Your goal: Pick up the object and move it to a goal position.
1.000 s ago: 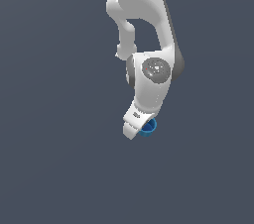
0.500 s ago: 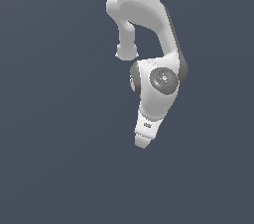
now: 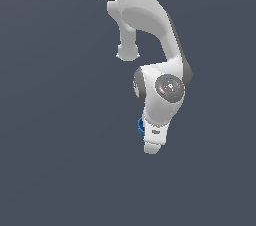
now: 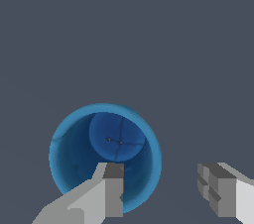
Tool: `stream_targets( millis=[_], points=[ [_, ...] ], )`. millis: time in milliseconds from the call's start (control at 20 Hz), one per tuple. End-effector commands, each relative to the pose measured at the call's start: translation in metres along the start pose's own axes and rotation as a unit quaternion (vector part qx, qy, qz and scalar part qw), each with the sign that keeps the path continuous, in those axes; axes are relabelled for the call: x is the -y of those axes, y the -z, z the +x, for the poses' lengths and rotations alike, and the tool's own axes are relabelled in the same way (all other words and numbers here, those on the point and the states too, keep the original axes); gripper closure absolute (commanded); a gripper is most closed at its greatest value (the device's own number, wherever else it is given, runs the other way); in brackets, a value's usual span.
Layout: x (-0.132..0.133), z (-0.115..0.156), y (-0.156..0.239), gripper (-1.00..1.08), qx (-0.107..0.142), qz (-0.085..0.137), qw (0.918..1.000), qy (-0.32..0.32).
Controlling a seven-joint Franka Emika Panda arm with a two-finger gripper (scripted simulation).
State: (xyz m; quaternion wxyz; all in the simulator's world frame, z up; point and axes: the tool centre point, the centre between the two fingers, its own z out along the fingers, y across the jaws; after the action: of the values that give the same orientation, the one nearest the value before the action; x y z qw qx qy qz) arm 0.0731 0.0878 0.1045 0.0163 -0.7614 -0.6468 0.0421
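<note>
The arm (image 3: 150, 30) reaches down, its gripper (image 4: 163, 191) spread wide and holding nothing; one finger (image 4: 106, 193) overlaps the upright blue cup (image 4: 79, 153).

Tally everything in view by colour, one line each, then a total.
Blue: 1, the cup
White: 1, the arm with its gripper, jaws apart
Total: 2
</note>
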Motion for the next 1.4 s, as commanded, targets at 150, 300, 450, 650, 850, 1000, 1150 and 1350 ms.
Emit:
stream_targets(
  millis=[150, 300, 450, 650, 850, 1000, 1150, 1350],
  points=[
    [-0.002, 0.003, -0.002, -0.20, 0.000, 0.002, 0.9997, 0.025],
    [-0.002, 0.003, -0.002, -0.20, 0.001, 0.002, 0.9996, 0.029],
    [-0.002, 0.003, -0.004, -0.20, 0.000, 0.002, 0.9997, 0.026],
    [-0.002, 0.003, -0.020, -0.20, 0.000, 0.002, 0.9996, 0.028],
    [-0.001, 0.003, -0.032, -0.20, 0.000, 0.002, 0.9996, 0.029],
    [-0.001, 0.003, -0.032, 1.08, 0.000, 0.002, 0.9996, 0.029],
    [-0.001, 0.003, -0.032, 1.08, 0.000, 0.002, 0.9996, 0.029],
    [-0.001, 0.003, -0.032, 1.08, 0.000, 0.002, 0.9996, 0.029]
  ],
)
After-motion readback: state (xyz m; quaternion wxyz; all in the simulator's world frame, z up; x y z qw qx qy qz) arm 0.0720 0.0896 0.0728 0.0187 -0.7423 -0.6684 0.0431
